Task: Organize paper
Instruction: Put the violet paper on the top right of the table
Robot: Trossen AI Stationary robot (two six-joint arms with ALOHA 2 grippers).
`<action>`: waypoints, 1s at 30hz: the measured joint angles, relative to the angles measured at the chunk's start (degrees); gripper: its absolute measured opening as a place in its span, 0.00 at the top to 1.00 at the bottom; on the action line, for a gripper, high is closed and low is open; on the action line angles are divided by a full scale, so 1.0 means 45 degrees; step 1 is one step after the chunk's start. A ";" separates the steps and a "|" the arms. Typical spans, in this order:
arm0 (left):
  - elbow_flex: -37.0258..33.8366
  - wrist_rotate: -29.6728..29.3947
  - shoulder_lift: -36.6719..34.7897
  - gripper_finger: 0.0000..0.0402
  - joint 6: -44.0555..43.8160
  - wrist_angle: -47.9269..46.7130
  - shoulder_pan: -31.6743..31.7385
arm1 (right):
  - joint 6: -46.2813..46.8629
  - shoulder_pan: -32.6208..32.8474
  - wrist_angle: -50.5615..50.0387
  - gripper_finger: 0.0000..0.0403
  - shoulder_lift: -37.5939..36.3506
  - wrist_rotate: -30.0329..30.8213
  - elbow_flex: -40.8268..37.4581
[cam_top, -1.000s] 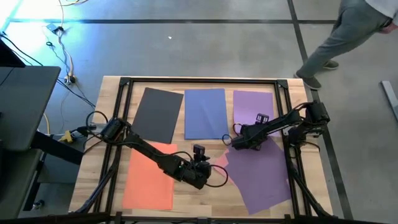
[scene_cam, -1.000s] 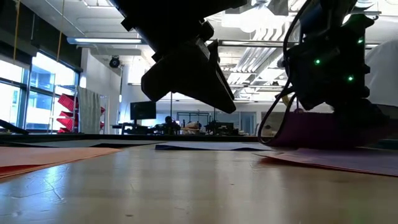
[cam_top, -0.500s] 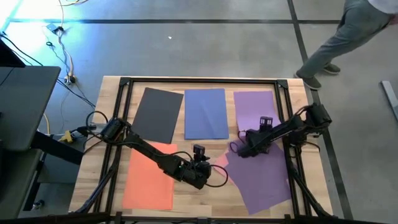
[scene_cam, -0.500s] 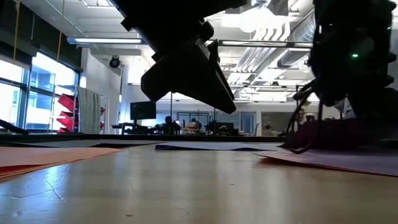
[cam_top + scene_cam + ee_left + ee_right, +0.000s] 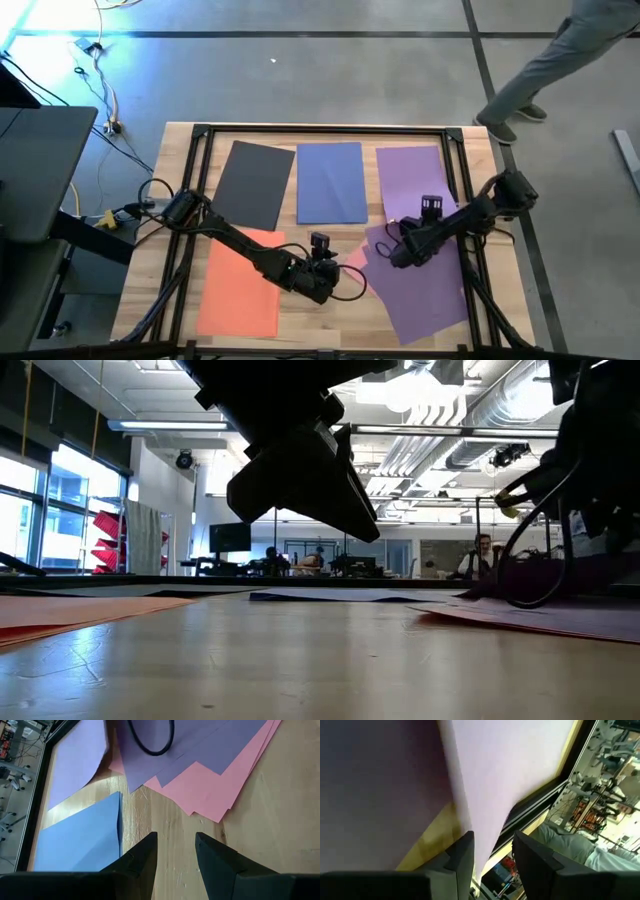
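Wooden planks of the table (image 5: 330, 320) are seen spread with coloured sheets inside a black frame (image 5: 320, 130). Along the far edge, a dark grey sheet (image 5: 253, 184), a blue sheet (image 5: 331, 182) and a pale purple sheet (image 5: 408, 180) are laid side by side. An orange sheet (image 5: 240, 283) is seen lying near the front left. A larger purple sheet (image 5: 425, 285) is spread at the front right, with a pink sheet (image 5: 210, 782) tucked beneath it so that only its corner is shown.

At the front centre, the left hand (image 5: 332, 259) is held low over bare wood, just beside the pink corner; its fingers (image 5: 215, 862) are parted and nothing is grasped between them. The right hand (image 5: 385, 245) is positioned over the purple sheets, where the two meet. In the right wrist view its fingers (image 5: 532, 860) are parted, with a pale purple edge seen beyond them; whether that edge is actually pinched cannot be told.

Beyond the table's far right corner, a person (image 5: 560, 60) in grey trousers is seen on the concrete floor (image 5: 300, 80).
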 joint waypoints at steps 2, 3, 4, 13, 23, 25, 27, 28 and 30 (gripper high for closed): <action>0.0000 0.0000 0.0000 0.72 0.0000 0.0002 0.0000 | 0.0145 0.0104 -0.0033 0.69 0.0000 -0.0271 0.0000; 0.0000 -0.0004 0.0000 0.72 0.0000 0.0002 0.0000 | 0.0159 0.0150 -0.0042 0.68 0.0000 -0.0498 0.0000; 0.0000 -0.0005 -0.0004 0.72 0.0000 0.0002 0.0000 | 0.0150 0.0205 -0.0063 0.66 0.0000 -0.0687 0.0000; 0.0000 -0.0005 -0.0005 0.72 0.0000 0.0002 -0.0010 | 0.0241 0.0750 0.2072 0.49 -0.1057 -0.0091 -0.0435; 0.0005 -0.0011 -0.0018 0.76 -0.2022 -0.1208 0.0684 | 0.5695 -0.0237 0.6486 0.62 -0.4590 0.0749 -0.2544; 0.0005 0.0321 -0.0017 0.80 -0.2630 -0.1885 0.1148 | 0.6284 -0.0421 0.7594 0.66 -0.4851 0.1333 -0.2984; 0.0005 0.0485 -0.0019 0.85 -0.3090 -0.2413 0.1619 | 0.6651 -0.0652 0.8680 0.70 -0.4915 0.1816 -0.3536; 0.0005 0.0502 -0.0019 0.88 -0.3255 -0.2607 0.1808 | 0.6853 -0.0805 0.9239 0.71 -0.4915 0.1966 -0.3840; 0.0005 0.0546 -0.0019 0.92 -0.3362 -0.2852 0.2120 | 0.6989 -0.1243 1.0441 0.74 -0.4811 0.2060 -0.4511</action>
